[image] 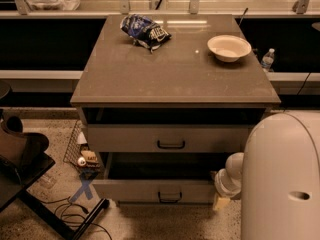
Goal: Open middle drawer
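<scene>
A big grey-brown cabinet with a flat top [170, 79] stands in the middle; at the far left of its top lies a crumpled blue crisp bag [145, 31]; at the far right of its top sits a round white bowl [229, 47]; the middle drawer [135, 190], a wide grey-beige drawer with a small black bar handle [169, 197], is low on the cabinet's front; it is pulled out, and a dark space shows behind its front panel; the taller drawer front [125, 138] above it sticks out less; the robot's big white round body [282, 179] stands at the cabinet's front right corner; the gripper [220, 201] shows plainly as a pale shape low down, just beside the right end of the middle drawer's front; I cannot tell if it is open or closed, or if it touches the drawer; a small clear water bottle [267, 59] stands past the cabinet's right side.
</scene>
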Robot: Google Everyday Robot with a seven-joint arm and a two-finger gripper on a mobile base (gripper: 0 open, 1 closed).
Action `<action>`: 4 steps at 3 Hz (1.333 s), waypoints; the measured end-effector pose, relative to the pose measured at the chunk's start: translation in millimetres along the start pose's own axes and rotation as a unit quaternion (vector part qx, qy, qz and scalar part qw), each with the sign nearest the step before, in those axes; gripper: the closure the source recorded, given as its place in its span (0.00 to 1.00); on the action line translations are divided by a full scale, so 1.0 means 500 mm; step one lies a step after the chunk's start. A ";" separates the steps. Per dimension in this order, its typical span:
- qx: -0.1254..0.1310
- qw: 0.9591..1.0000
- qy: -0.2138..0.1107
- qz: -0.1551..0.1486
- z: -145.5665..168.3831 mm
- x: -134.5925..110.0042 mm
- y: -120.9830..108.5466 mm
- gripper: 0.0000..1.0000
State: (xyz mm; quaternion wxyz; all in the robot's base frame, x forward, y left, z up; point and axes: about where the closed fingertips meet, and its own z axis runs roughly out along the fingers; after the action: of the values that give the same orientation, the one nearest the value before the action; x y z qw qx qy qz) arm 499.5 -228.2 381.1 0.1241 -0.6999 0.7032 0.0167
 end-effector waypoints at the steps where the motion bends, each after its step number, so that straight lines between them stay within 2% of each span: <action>1: 0.001 1.000 0.000 0.000 -0.001 -0.001 -0.003 0.48; 2: -0.009 0.999 0.033 0.004 -0.029 0.002 0.010 0.79; 3: -0.020 0.997 0.067 0.023 -0.070 0.014 0.033 1.00; 4: -0.033 0.995 0.087 0.031 -0.081 0.018 0.048 1.00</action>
State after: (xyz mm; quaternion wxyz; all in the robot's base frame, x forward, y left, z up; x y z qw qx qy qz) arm 469.9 -244.5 415.2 0.0389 -0.6804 0.7316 -0.0177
